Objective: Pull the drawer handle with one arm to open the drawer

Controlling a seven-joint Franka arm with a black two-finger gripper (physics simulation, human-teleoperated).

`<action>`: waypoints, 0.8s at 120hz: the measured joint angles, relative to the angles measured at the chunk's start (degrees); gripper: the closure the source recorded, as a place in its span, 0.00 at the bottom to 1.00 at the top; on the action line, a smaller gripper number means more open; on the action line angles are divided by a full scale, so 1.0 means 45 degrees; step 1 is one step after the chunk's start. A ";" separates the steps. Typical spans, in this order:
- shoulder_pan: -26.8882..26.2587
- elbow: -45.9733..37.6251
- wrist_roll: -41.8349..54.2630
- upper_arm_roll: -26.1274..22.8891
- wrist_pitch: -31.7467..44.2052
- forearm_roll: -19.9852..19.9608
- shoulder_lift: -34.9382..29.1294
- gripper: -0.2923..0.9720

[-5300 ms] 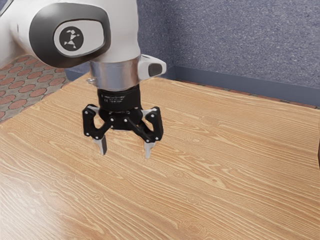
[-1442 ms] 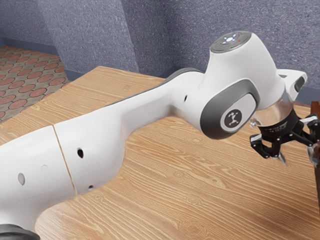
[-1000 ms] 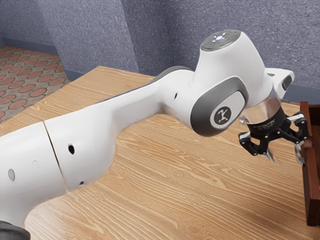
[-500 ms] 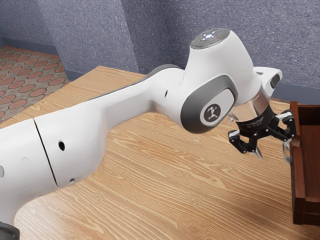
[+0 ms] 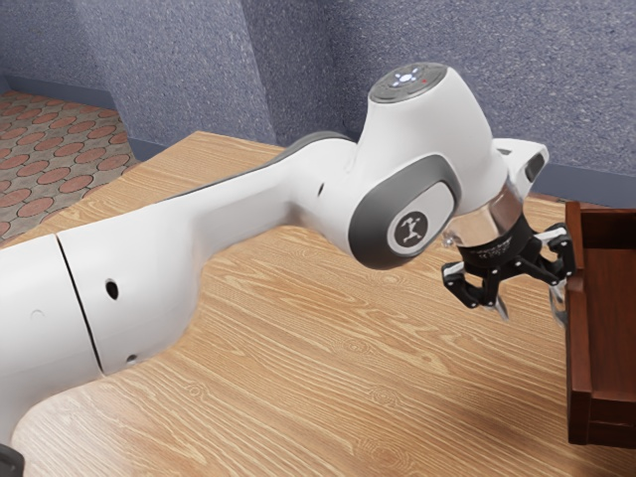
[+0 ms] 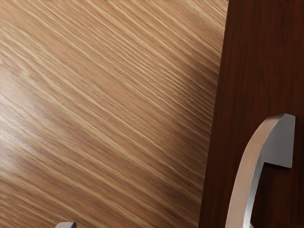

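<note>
In the exterior view, the gripper point(image 5: 532, 311) is seen with jaws spread apart, right up against the dark wooden drawer point(image 5: 599, 318) at the exterior view's right, above the table point(image 5: 328, 388). In the wrist view, the curved metal handle point(image 6: 254, 166) is shown on the drawer front, close by the hand.

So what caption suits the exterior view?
White arm reaches over a wooden table, open gripper at a dark drawer's front.

Drawer and handle, both cut short

The drawer point(image 5: 600, 328) runs off the exterior view's right edge, so its far part is cut away. The handle point(image 6: 254, 171) leaves the wrist view at the lower edge. Beside the hand point(image 5: 531, 308) it is too small to tell contact, and the arm point(image 5: 248, 234) is cropped at the left.
</note>
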 joint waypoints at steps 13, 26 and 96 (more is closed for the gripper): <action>0.0004 -0.0117 -0.0007 0.0008 0.0029 0.0087 -0.0094 0.47; 0.0077 -0.0247 -0.0036 -0.0010 0.0041 0.0156 -0.0087 0.47; 0.0282 -0.0468 0.0015 0.0037 0.0291 0.0325 -0.0196 0.47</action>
